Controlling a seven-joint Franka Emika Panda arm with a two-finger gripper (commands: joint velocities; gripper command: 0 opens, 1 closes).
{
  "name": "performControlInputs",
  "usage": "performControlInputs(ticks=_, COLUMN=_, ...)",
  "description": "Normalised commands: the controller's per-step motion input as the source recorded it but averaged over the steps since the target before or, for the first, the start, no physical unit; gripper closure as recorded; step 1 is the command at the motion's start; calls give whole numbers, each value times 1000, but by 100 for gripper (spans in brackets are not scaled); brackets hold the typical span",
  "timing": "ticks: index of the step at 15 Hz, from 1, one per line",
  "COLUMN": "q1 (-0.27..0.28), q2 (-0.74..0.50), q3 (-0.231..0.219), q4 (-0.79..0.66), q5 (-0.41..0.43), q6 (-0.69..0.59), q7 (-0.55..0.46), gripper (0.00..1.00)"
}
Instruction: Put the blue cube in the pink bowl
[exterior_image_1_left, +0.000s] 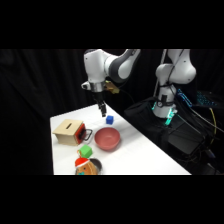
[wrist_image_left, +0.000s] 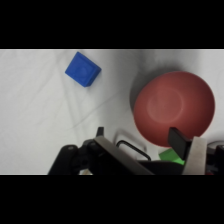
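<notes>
While the white table (exterior_image_1_left: 150, 155) carries everything, the arm (exterior_image_1_left: 107, 65) reaches down over its far edge, with its gripper (exterior_image_1_left: 103, 111) hanging well to one side of the blue cube (exterior_image_1_left: 110, 119), high above the table. The gripper is open. Nearer the middle sits the pink bowl (exterior_image_1_left: 107, 138), upright, well apart from the cube. A tan wooden box (exterior_image_1_left: 67, 131) stands to the bowl's left. Closer to the camera lies a green cube (exterior_image_1_left: 85, 151).

Claw (exterior_image_1_left: 103, 113) prob. off to one side of blue cube (exterior_image_1_left: 110, 119)
</notes>
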Motion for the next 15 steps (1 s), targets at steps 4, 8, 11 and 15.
performControlInputs(ticks=4, q1=-92, q2=-324, q3=-61, q4=-402, q5=93, q6=236, q7=-121, gripper=0)
performControlInputs(ticks=8, q1=-106, q2=-271, q3=-75, q4=-353, q5=119, q6=262, q7=-125, gripper=0)
performControlInputs(ticks=11, q1=-107, q2=-200, q3=-77, q4=-306, q5=168, q6=282, q7=-131, gripper=0)
performControlInputs(ticks=15, q1=-89, q2=-156, q3=-52, q4=-279, q5=271, q6=292, q7=-150, gripper=0)
